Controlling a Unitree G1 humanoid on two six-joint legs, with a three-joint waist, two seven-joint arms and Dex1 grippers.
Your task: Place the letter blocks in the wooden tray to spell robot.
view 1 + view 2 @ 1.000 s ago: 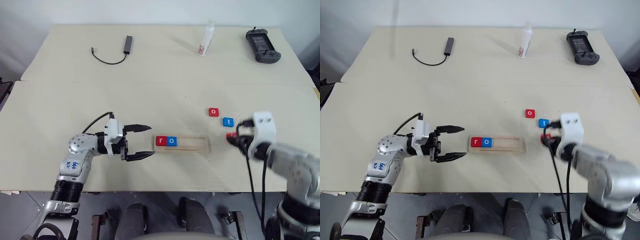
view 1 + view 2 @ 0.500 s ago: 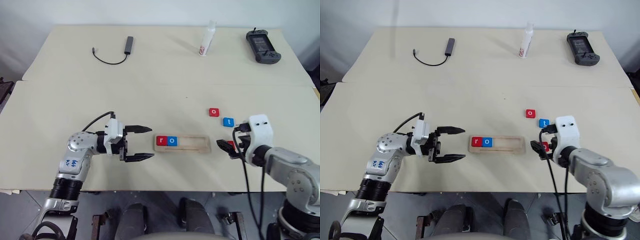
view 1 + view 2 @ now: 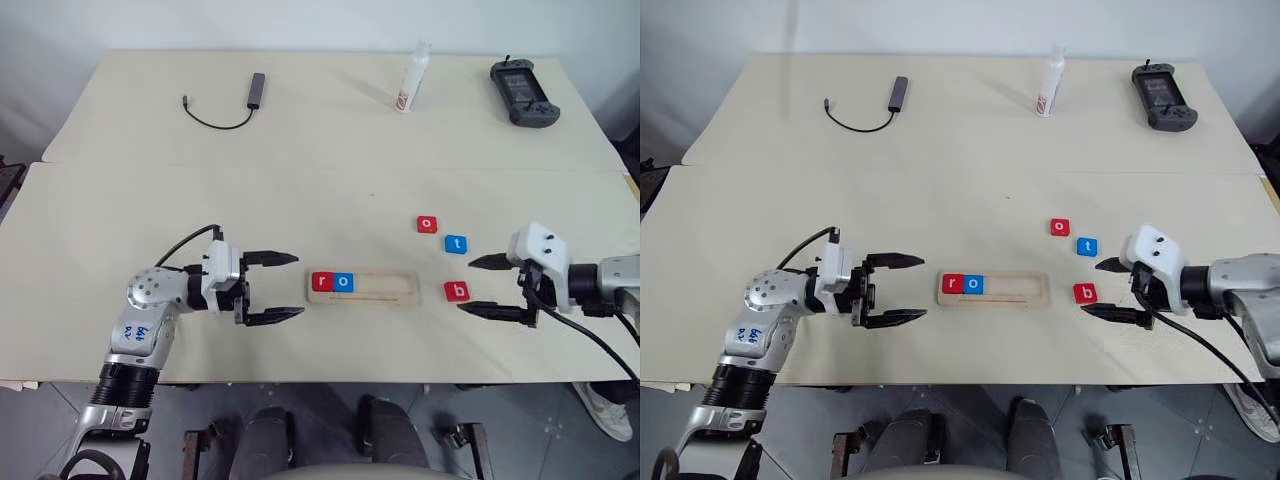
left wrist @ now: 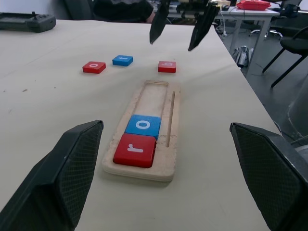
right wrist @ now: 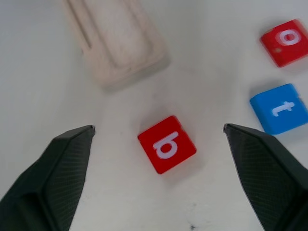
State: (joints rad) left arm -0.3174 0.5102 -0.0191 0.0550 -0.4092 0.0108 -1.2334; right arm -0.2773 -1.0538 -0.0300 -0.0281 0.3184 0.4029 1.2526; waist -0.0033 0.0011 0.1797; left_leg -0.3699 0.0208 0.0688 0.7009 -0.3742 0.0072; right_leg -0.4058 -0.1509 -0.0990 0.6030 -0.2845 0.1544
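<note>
Two of five placed: red r block (image 3: 322,281) and blue o block (image 3: 343,282) in wooden tray (image 3: 395,290). Outstanding: red b block (image 3: 456,291) on table below and ahead of open right gripper (image 3: 484,285) jaws; red o block (image 3: 427,224), blue t block (image 3: 456,243) beyond. Left gripper (image 3: 282,287) jaws open, empty.

I see a beige table (image 3: 300,180) carrying the tray (image 3: 385,289) between my two grippers, with loose tiles b (image 3: 457,291), t (image 3: 456,243) and o (image 3: 427,224) near the right gripper (image 3: 484,285). Far beyond both grippers lie a cable (image 3: 215,116), adapter (image 3: 257,88), bottle (image 3: 411,80) and controller (image 3: 524,92).
</note>
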